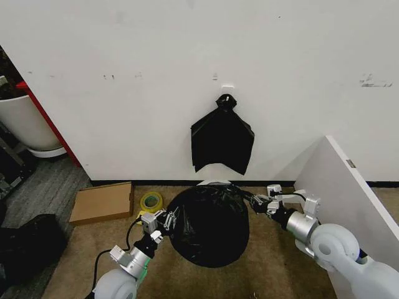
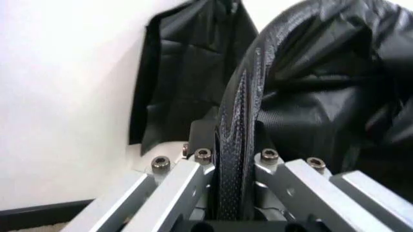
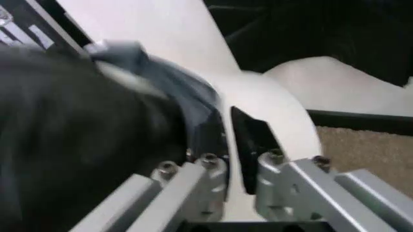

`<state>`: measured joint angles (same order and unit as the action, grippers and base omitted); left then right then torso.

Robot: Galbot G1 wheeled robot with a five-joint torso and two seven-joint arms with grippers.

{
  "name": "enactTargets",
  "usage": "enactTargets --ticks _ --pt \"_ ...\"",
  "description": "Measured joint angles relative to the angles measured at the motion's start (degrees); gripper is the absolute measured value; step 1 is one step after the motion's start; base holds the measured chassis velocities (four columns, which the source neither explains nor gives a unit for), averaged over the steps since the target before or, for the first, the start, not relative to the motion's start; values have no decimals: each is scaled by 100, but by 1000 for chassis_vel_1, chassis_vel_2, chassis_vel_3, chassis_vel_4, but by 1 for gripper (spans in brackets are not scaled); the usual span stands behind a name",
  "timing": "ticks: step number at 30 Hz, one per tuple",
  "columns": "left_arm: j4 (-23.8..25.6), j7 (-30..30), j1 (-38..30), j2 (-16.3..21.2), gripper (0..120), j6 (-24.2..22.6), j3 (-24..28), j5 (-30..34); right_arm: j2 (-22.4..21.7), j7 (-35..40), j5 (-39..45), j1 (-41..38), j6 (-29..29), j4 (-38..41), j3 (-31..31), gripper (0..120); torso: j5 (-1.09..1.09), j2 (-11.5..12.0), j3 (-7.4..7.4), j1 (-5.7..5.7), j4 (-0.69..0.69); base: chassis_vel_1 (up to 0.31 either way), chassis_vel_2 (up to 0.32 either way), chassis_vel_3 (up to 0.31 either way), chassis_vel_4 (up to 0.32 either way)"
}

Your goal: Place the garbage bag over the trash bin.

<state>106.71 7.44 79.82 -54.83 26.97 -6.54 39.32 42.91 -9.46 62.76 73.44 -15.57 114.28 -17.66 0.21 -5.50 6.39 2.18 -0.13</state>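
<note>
A white wall fills the background, with brown carpet at its foot. On the right a white panel leans in. The garbage bag stands on the carpet below the wall, draped glossy and crinkled over the trash bin, of which only a sliver of white rim peeks out at the back edge. Above it, a flat black bundle hangs from the wall, knotted at the top. A cardboard box lies on the carpet to the left, a roll of yellow tape just beside it. The left tool is clenched on the bag's left edge; the wrist view shows a stretched band of black plastic pinched between its fingers. The right tool sits at the bag's right edge, its fingers opening with nothing pinched between them.
</note>
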Motion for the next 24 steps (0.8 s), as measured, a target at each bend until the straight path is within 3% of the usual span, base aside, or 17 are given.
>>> enactTargets --ticks 3,4,15,18,21,24 --pt "-3 -32 17 -13 3 -36 0 -8 14 -101 -59 50 49 25 -43 14 1 0 0 0 0 0 0 0 0" --pt "-3 -37 23 -14 3 -50 2 -13 17 -134 -70 67 59 29 -64 22 1 0 0 0 0 0 0 0 0" --pt "37 -241 47 -24 3 -233 1 -4 -1 -196 -35 80 138 20 -269 59 1 0 0 0 0 0 0 0 0" --pt "80 -677 54 -101 3 -585 2 23 64 185 2 64 286 117 -414 72 1 0 0 0 1 0 0 0 0" --pt "120 -877 56 -144 3 -773 3 51 108 314 -29 92 337 207 -508 80 1 0 0 0 1 0 0 0 0" --pt "182 -1194 51 -205 3 -1061 16 99 166 420 -330 182 373 405 -598 77 -1 0 0 0 0 0 0 0 0"
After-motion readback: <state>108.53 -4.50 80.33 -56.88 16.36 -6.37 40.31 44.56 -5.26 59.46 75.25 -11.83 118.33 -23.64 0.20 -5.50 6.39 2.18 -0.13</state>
